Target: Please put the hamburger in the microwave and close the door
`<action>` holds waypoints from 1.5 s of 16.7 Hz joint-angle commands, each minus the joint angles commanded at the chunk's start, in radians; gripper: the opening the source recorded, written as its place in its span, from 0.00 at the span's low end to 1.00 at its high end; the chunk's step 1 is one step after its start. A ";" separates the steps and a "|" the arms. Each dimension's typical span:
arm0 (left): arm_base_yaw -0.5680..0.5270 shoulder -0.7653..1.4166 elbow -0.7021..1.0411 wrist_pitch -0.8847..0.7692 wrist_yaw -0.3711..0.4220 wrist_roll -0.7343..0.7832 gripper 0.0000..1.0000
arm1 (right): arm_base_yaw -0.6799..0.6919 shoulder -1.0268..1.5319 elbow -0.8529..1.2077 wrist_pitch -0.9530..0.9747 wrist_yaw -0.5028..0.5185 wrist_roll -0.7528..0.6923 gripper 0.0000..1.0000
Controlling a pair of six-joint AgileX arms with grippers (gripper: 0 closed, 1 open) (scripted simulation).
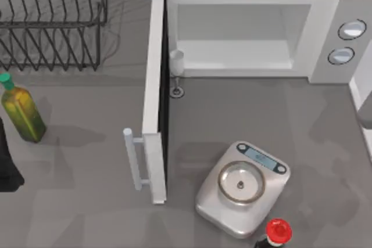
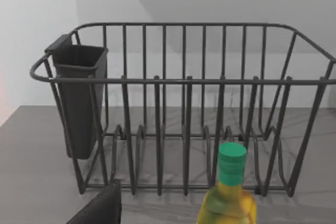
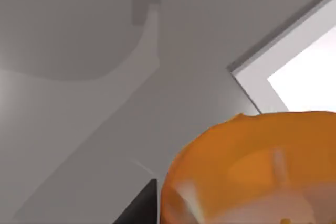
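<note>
The hamburger (image 3: 252, 171), orange-tan with a paler underside, looms close in the right wrist view. My right gripper (image 3: 236, 216) is shut on it, and one dark finger (image 3: 144, 205) shows beside the bun. In the top view the right arm (image 1: 366, 114) hangs at the table's right edge. The white microwave (image 1: 250, 1) stands at the back with its pale cavity (image 1: 238, 33) exposed. Its door (image 1: 153, 85) is swung fully out toward the front, bar handle (image 1: 132, 158) facing left. My left gripper (image 1: 9, 161) is parked at the far left.
A silver kitchen scale (image 1: 243, 187) lies in front of the microwave, with a red-capped bottle (image 1: 278, 230) at its front. A green-capped oil bottle (image 1: 22, 111) and a black wire dish rack (image 2: 184, 103) occupy the left side. A small glass (image 1: 176, 65) stands by the door's hinge.
</note>
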 joint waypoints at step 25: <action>0.000 0.000 0.000 0.000 0.000 0.000 1.00 | 0.419 0.814 0.233 1.572 0.488 1.003 0.00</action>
